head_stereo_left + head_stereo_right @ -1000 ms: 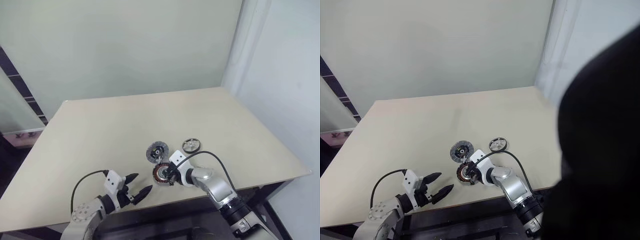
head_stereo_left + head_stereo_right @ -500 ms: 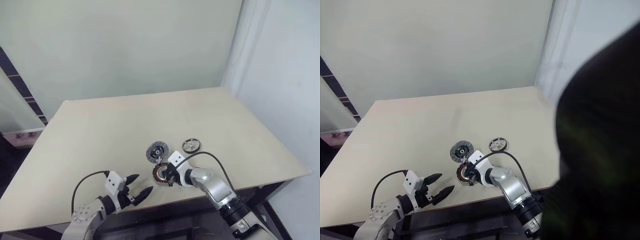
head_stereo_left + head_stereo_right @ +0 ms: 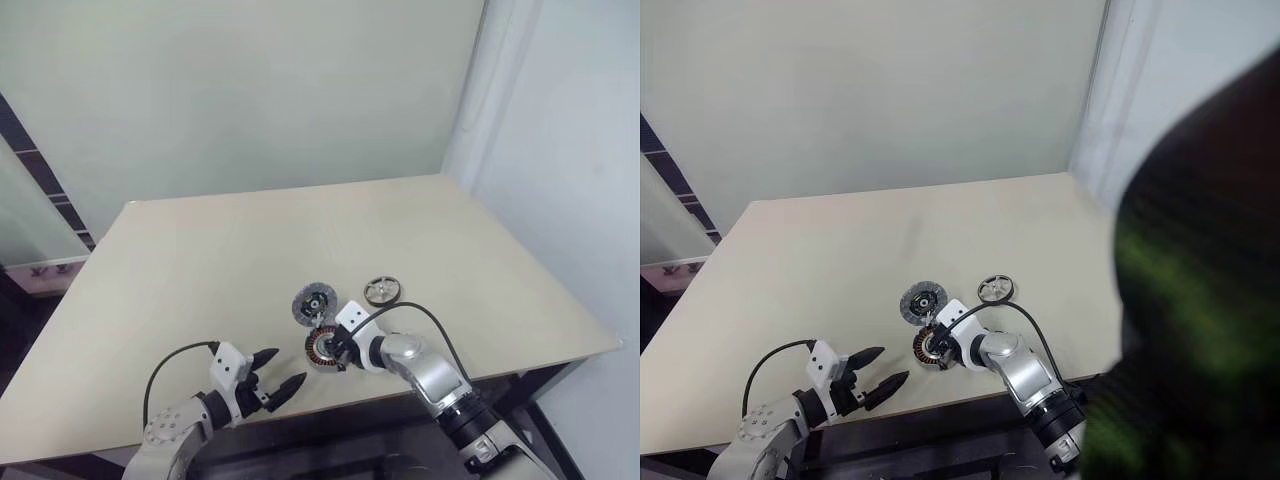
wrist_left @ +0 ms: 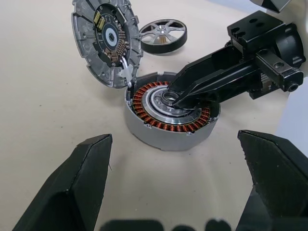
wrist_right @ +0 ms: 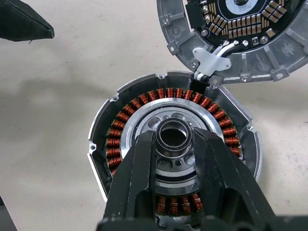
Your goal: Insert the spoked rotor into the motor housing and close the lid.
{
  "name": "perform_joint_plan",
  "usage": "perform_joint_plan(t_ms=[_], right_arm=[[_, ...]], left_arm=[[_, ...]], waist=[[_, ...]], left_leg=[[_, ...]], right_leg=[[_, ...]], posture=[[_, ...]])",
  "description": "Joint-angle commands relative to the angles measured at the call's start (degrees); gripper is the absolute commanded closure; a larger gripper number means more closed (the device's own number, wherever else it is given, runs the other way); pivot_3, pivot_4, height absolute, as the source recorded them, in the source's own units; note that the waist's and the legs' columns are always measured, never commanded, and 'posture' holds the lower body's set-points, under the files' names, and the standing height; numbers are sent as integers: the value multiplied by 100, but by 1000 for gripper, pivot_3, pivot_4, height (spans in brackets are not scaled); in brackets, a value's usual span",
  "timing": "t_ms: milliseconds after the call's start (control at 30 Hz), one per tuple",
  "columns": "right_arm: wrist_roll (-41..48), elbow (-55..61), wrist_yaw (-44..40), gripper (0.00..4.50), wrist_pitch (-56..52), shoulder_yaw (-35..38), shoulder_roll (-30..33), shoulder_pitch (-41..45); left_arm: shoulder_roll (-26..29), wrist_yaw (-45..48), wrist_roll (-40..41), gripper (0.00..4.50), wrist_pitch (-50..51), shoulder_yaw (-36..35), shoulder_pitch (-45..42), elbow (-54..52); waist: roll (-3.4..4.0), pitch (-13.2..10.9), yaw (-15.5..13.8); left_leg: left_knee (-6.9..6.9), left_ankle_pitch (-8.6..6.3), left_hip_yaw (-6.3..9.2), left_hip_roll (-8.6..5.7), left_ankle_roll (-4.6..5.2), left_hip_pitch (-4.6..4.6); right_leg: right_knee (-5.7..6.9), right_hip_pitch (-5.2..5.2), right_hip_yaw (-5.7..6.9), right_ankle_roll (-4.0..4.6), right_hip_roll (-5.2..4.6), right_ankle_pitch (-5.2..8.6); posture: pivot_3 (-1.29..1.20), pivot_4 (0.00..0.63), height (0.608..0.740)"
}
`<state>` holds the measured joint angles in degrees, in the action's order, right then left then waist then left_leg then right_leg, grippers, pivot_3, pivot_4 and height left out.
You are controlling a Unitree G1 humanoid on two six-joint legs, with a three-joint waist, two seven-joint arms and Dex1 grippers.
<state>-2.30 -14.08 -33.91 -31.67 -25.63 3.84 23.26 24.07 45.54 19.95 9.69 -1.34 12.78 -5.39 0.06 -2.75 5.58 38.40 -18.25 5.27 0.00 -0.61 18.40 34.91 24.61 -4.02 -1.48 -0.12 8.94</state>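
Left eye view: spoked rotor lies on table, right of centre, untouched. Motor housing lower centre, lid open, propped behind it. Right gripper angled down-left, fingers narrow, pinching housing's centre hub. Left gripper lower left, level, spread wide, empty.
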Motion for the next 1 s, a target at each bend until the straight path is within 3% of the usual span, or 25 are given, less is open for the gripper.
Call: perform_joint_plan(t_ms=[33, 1000], right_arm=[[-28, 198, -13, 3685, -39, -6, 16, 112], [-37, 181, -22, 3685, -107, -86, 4, 82]], left_arm=[[50, 34, -18, 0, -126, -4, -115, -117], [55, 33, -22, 0, -140, 16, -145, -101]], waist=[[0, 0, 0], [0, 0, 0]], left_leg=[[0, 0, 0, 0, 0, 0], [0, 0, 0, 0, 0, 0]], right_leg=[[0, 0, 0, 0, 0, 0], [0, 0, 1, 0, 0, 0]], posture=[[0, 0, 740], [0, 0, 740]])
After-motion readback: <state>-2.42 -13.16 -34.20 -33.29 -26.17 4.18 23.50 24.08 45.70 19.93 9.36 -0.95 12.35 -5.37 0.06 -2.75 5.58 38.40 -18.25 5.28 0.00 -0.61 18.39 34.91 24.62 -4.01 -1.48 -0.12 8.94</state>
